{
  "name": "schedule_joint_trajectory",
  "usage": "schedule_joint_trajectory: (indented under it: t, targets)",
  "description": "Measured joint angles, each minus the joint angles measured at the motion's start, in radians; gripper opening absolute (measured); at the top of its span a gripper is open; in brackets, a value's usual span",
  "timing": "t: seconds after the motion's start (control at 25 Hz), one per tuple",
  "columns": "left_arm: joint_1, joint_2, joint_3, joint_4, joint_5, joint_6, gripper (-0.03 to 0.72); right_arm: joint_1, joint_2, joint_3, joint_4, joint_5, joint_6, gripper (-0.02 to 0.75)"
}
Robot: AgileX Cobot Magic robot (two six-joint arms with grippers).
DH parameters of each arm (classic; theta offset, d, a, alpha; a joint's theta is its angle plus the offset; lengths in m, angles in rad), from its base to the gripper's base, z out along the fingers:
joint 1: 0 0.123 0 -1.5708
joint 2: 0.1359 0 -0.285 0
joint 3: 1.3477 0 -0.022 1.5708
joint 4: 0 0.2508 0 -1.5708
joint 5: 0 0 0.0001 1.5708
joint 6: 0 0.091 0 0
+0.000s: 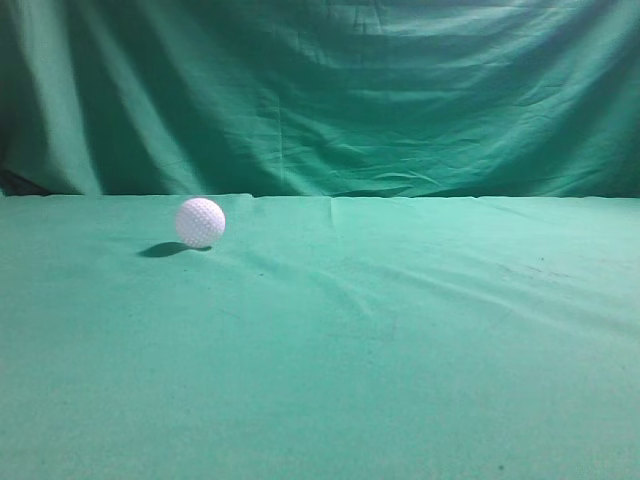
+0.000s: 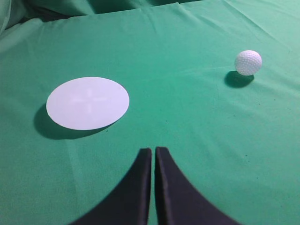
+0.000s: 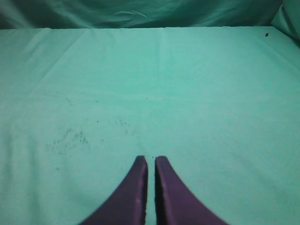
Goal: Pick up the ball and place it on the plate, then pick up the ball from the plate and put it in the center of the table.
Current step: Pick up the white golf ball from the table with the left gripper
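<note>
The white dimpled ball (image 1: 200, 222) rests on the green cloth table (image 1: 400, 350), left of middle near the back edge. In the left wrist view the ball (image 2: 248, 62) lies far right and ahead, and a flat white round plate (image 2: 87, 102) lies to the left on the table (image 2: 178, 93). My left gripper (image 2: 153, 150) is shut and empty, well short of both. My right gripper (image 3: 151, 158) is shut and empty over bare cloth (image 3: 187, 93). Neither gripper shows in the exterior view, nor does the plate.
A darker green curtain (image 1: 320, 90) hangs behind the table's back edge. Small dark specks (image 3: 70, 138) mark the cloth left of my right gripper.
</note>
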Motion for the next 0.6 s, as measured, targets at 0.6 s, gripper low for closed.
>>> schedule_joint_trajectory:
  t: [0.6]
  targets:
    - [0.000,0.000,0.000,0.000,0.000,0.000,0.000,0.000,0.000,0.000,0.000,0.000,0.000,0.050]
